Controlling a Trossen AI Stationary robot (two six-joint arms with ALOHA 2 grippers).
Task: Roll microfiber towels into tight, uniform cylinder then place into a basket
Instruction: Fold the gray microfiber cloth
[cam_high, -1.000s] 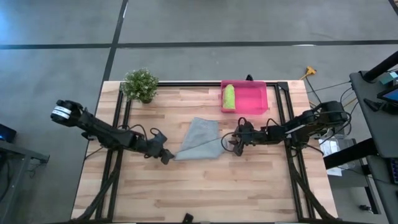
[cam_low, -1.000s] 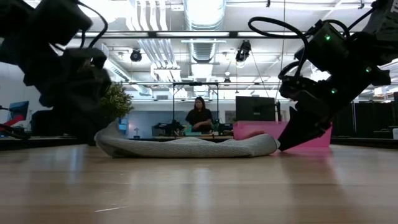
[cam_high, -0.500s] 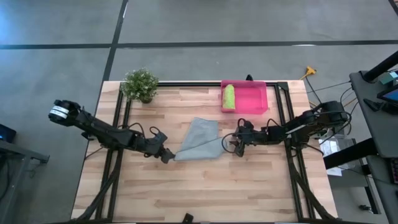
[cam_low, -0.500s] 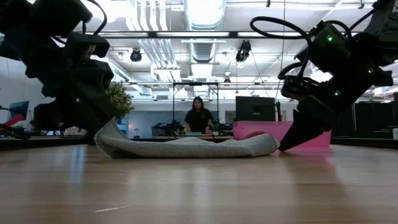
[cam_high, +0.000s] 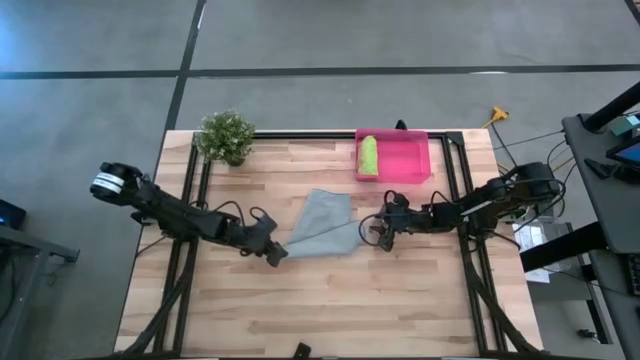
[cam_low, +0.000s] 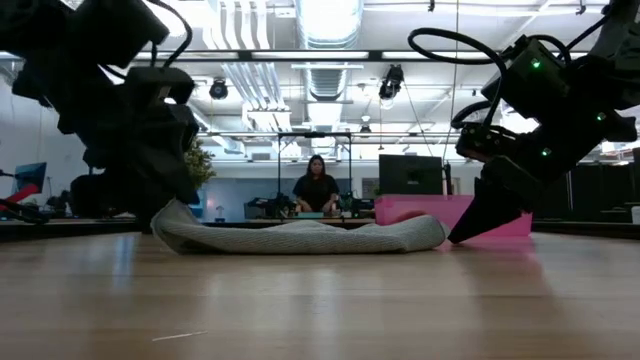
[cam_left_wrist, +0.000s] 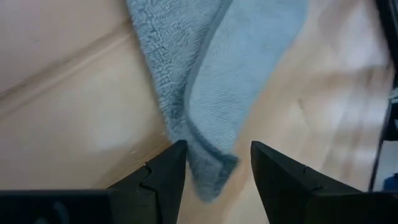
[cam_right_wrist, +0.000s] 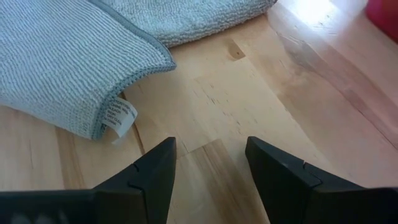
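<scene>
The soft grey microfiber towel (cam_high: 322, 225) lies folded at the worktop's centre. My left end effector (cam_left_wrist: 214, 168) stands open astride its corner, gripping nothing. My right end effector (cam_right_wrist: 208, 168) is open and empty beside the white-tagged corner. The rolled lime green microfiber towel (cam_high: 368, 155) lies inside the bright pink rectangular plastic basket (cam_high: 405, 160). In my judgement the cloth is light and limp: pinch doubled hems.
</scene>
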